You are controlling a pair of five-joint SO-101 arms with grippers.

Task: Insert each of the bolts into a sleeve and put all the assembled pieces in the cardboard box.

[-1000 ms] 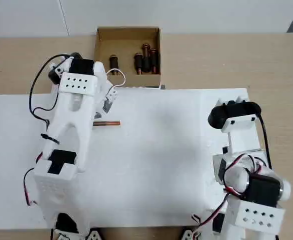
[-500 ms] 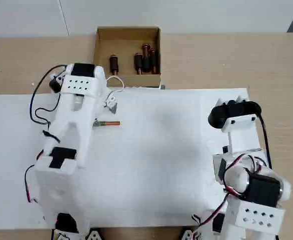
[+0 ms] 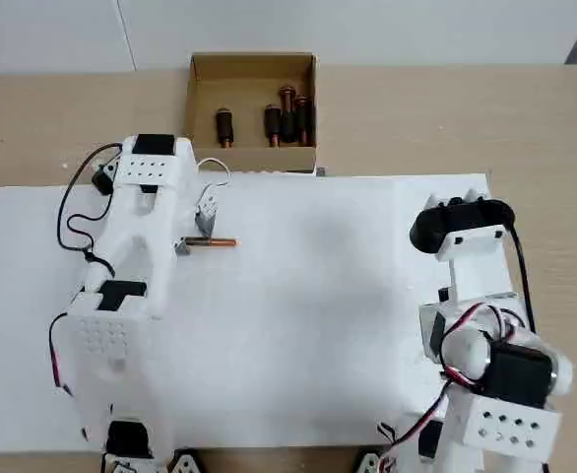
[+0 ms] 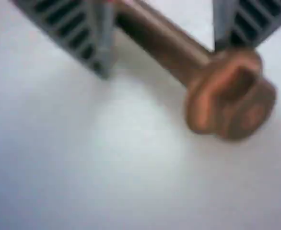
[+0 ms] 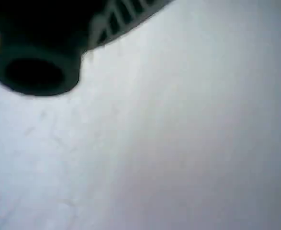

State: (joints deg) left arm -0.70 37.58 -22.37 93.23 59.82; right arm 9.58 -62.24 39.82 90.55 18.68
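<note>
We find a white sheet (image 3: 308,296) covering most of the tabletop (image 3: 32,118). The cardboard box (image 3: 192,99) stands on the tabletop just beyond the sheet's far edge and holds four assembled pieces (image 3: 288,116).

At the left, the left pincer (image 3: 196,227) is down at the sheet, its fingers (image 4: 78,33) spread wide. The bolt (image 3: 215,241) lies flat on the sheet, shaft between the fingers, head outside them.

At the right, the right pincer (image 3: 463,241) grips a dark sleeve (image 5: 35,67), open end exposed, well apart from the bolt.
</note>
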